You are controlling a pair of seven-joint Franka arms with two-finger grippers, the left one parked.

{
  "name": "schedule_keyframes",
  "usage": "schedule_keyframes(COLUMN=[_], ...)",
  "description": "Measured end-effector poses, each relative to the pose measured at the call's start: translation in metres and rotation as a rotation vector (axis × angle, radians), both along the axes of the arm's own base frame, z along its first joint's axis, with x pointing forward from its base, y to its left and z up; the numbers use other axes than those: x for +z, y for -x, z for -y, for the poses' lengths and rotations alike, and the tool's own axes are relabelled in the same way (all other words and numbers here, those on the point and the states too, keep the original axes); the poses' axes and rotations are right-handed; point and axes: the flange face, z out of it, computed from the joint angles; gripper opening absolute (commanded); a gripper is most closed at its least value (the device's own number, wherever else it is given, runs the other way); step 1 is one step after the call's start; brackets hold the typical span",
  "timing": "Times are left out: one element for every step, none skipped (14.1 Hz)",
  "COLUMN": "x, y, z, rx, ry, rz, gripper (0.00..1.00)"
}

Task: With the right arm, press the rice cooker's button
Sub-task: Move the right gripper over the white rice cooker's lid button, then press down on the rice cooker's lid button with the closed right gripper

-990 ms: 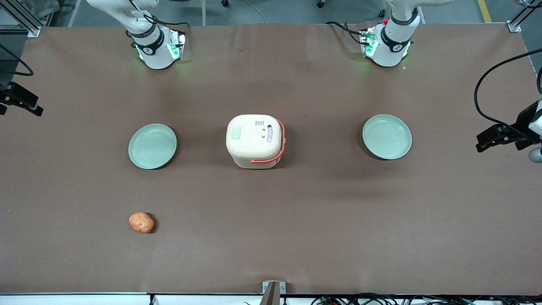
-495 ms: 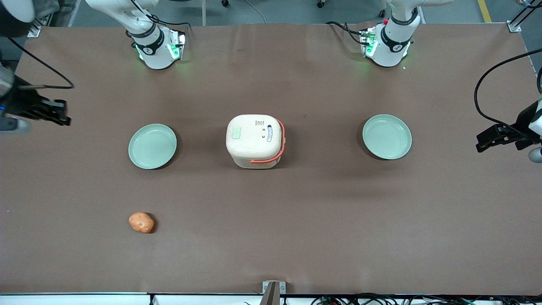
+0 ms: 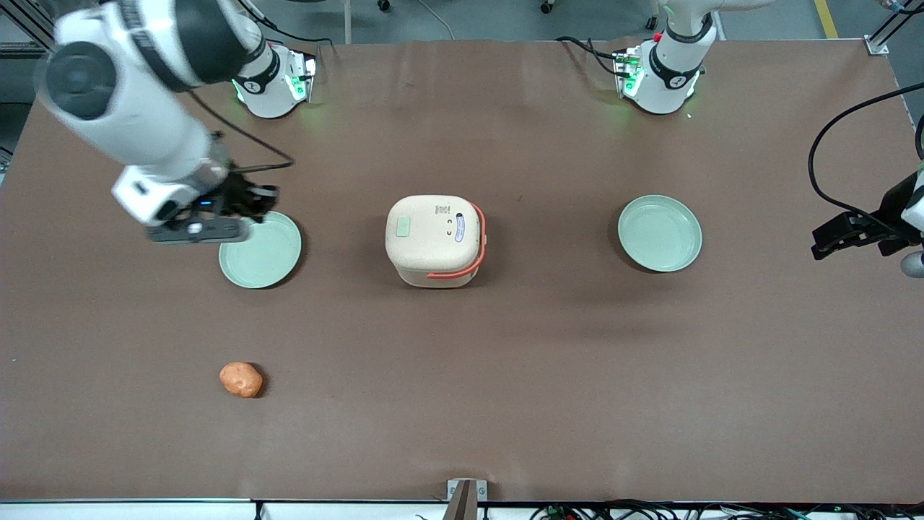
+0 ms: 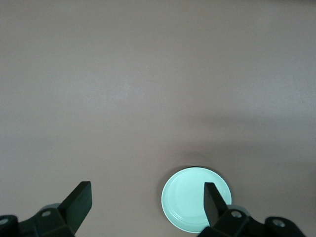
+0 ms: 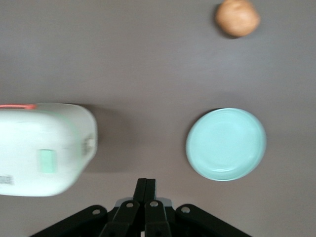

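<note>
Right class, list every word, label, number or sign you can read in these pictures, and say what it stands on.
None can be read.
Cooker lid: small printed label, too small to read.
Cooker lid: blue-and-white oval sticker, text too small to read.
Button: plain green, no text shows.
Gripper, above a plate: no markings show.

A brown mat (image 3: 462,404) is covering the whole table and soft light is casting faint shadows on it. Grey floor (image 3: 491,18) is showing past the table's far edge, with a yellow line (image 3: 825,18) running across it toward the parked arm's end. Along the near edge, a white strip (image 3: 144,509) is running, a metal bracket (image 3: 465,491) is sitting at the middle, and dark cables (image 3: 650,511) are lying tangled.
</note>
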Motion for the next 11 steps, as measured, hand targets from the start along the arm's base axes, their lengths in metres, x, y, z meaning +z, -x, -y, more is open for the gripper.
schedule_keyframes(x=[-0.012, -0.025, -0.039, -0.054, -0.067, -0.08, -0.092, -0.103, -0.112, -0.12, -0.127], y=[0.007, 0.012, 0.017, 0.02, 0.021, 0.02, 0.017, 0.014, 0.012, 0.012, 0.014], z=[-0.031, -0.058, -0.081, -0.098, -0.109, -0.116, -0.119, -0.12, -0.122, -0.126, -0.129], rx=[-0.009, -0.023, -0.039, -0.046, -0.046, -0.048, -0.056, -0.066, -0.069, -0.068, -0.063], ry=[0.002, 0.004, 0.005, 0.009, 0.014, 0.015, 0.007, -0.002, -0.004, -0.003, 0.001], rz=[0.008, 0.017, 0.023, 0.025, 0.023, 0.017, 0.006, -0.004, -0.011, -0.02, -0.028], gripper=[0.01, 0.01, 0.01, 0.01, 0.01, 0.01, 0.01, 0.01, 0.01, 0.01, 0.01])
